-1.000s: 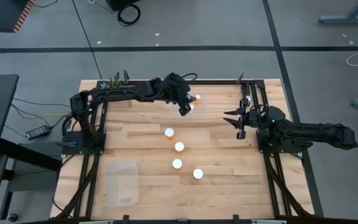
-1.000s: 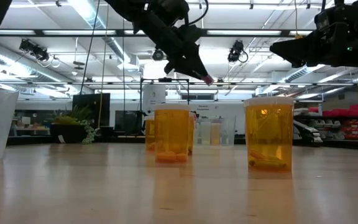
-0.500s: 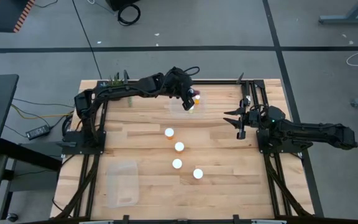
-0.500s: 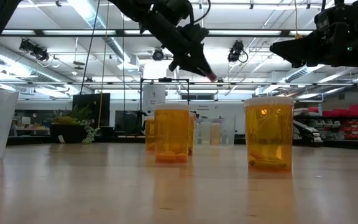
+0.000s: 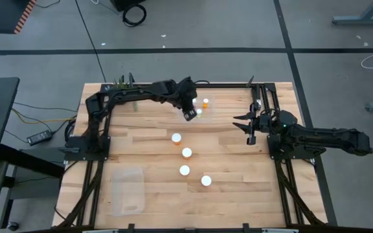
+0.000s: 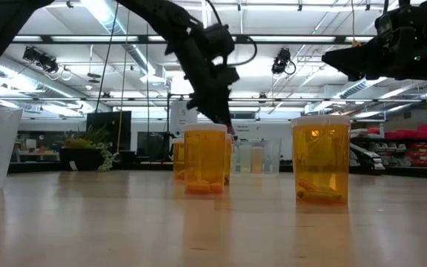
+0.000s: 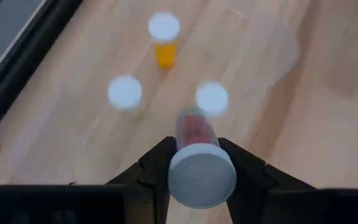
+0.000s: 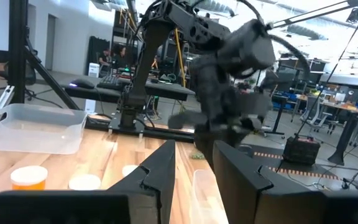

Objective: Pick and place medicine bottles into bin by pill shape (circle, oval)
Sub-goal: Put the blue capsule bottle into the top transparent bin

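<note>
In the left wrist view, the held bottle [image 7: 199,158] is hiding most of its body behind its own white cap between the jaws, and the three bottles beyond the jaws are blurring so that pill shapes cannot be told. From above, the bottle in those jaws is staying hidden under the left gripper [image 5: 188,111].

The pale wooden bench [image 5: 154,139] stands on a grey concrete floor [image 5: 193,26] crossed by dark seams, with a coiled black cable [image 5: 134,13] lying beyond its far edge. Behind the bench, long ceiling lights [image 6: 102,13] run over an open workshop, where red shelving [image 6: 414,152] lines one side.
</note>
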`<state>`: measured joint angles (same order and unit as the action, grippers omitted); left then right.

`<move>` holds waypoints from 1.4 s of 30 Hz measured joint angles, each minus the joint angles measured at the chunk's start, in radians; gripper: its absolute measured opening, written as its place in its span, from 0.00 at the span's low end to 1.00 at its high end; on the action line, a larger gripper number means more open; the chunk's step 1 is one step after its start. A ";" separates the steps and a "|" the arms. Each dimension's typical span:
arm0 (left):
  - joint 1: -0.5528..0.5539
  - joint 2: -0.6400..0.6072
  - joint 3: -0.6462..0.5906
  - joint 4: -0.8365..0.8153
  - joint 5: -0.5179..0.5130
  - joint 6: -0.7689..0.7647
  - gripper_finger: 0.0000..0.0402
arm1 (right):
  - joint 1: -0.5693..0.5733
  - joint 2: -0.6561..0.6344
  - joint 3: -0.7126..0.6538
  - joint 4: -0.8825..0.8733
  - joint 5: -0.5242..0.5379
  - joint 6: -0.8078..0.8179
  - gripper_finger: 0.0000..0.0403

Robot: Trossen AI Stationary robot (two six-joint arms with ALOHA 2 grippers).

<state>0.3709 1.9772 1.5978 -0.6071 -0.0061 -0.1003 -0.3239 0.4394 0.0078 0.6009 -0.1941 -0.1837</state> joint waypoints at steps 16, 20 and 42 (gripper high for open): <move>0.021 0.117 -0.001 -0.028 -0.020 0.019 0.32 | 0.000 0.012 0.000 -0.032 0.003 0.000 0.29; 0.020 0.118 -0.001 -0.041 -0.019 0.020 0.30 | 0.000 0.012 0.000 -0.032 0.003 0.000 0.29; 0.018 0.118 -0.001 -0.072 -0.020 0.045 0.31 | 0.000 0.012 0.000 -0.032 0.003 0.000 0.29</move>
<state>0.3885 2.0949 1.5970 -0.6787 -0.0257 -0.0555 -0.3242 0.4519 0.0078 0.5690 -0.1913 -0.1837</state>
